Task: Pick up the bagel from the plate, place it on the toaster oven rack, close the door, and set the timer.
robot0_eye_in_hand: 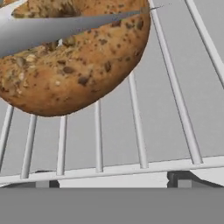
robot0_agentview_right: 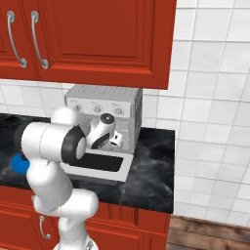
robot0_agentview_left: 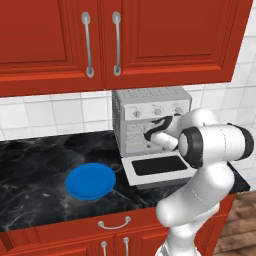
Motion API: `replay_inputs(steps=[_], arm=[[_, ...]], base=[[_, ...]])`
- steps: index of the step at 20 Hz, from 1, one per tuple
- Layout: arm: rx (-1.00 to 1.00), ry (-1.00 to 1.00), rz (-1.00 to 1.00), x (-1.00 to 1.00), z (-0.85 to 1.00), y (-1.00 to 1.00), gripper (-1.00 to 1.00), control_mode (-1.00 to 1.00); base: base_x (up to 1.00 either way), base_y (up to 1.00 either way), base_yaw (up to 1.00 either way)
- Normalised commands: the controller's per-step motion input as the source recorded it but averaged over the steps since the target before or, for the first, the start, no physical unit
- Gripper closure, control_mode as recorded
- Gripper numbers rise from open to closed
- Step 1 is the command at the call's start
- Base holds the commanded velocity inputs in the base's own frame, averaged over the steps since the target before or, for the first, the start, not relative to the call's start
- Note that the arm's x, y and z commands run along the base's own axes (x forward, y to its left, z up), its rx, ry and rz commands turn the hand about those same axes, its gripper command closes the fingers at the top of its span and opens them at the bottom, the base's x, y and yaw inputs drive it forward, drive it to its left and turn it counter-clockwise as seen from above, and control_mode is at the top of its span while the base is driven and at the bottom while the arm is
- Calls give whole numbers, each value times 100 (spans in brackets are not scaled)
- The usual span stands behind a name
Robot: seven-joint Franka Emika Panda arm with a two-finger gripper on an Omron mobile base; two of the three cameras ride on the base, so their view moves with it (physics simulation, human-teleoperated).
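Hand view gives you the pincer (robot0_eye_in_hand: 113,179) with its jaws spread wide, gripping nothing. Just ahead of its tips the bagel (robot0_eye_in_hand: 70,61) lies on the toaster oven rack (robot0_eye_in_hand: 175,87). Below the pincer the door (robot0_agentview_left: 159,167) hangs open; well off to its left sits the plate (robot0_agentview_left: 90,181).

No legible text, brand, number or sign found. The toaster oven's control panel (robot0_agentview_left: 152,110), just above the claw (robot0_agentview_left: 150,131), carries faint grey markings over its knobs, too small and blurred to read in either base view.
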Motion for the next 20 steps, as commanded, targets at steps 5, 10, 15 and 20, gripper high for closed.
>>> replay_inputs(steps=[5, 10, 15, 20], arm=[[0, -1, 0, 21, 11, 1, -100, -100], [-2, -13, 0, -99, 59, -6, -100, -100], [0, -6, 4, -100, 100, 5, -100, -100], [-9, 0, 5, -87, 96, 42, -100, -100]], base=[[0, 0, 0], [0, 0, 0], [0, 0, 0], [0, 0, 0]])
